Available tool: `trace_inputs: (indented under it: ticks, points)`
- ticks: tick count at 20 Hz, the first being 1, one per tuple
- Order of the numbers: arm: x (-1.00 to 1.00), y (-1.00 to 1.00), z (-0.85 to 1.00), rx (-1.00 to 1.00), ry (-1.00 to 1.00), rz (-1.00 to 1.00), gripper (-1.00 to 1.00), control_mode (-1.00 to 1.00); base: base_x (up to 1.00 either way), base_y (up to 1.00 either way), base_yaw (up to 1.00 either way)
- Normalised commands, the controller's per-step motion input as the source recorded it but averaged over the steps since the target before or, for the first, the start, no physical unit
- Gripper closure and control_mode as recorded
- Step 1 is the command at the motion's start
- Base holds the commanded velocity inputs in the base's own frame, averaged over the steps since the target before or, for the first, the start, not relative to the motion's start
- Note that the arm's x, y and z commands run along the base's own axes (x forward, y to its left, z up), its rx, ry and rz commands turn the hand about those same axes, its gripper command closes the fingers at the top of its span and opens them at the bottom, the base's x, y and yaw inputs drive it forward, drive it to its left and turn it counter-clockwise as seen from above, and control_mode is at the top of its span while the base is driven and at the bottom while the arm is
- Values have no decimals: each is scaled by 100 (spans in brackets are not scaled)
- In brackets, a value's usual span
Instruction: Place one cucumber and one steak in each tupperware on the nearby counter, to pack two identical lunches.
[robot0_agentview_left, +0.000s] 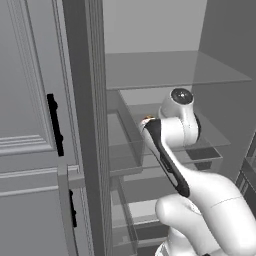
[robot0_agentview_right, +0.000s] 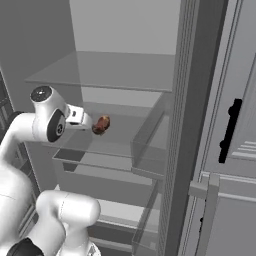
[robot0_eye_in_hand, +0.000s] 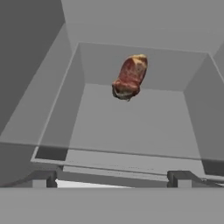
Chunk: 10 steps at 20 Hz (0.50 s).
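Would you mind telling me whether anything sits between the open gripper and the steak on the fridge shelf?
Nothing visible does: the steak lies alone on the shelf, straight ahead of the open gripper.

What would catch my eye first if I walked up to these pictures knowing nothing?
The reddish-brown steak, the one spot of colour, lying on a grey shelf deep inside an open fridge. Next, the white arm reaching in toward it, its gripper open and short of the meat. A tall grey door with a black handle stands to the right.

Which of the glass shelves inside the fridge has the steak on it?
The middle shelf, level with the open tool: the steak lies around its middle. The top shelf above carries nothing visible.
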Motion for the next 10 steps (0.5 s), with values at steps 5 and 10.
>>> trace_inputs:
  ticks: [5, 10]
  points:
    - [31, 0, -67, 0, -22, 0, -100, -100, 0, 0, 0]
    - [42, 0, -39, 0, -10, 0, -100, -100, 0, 0, 0]
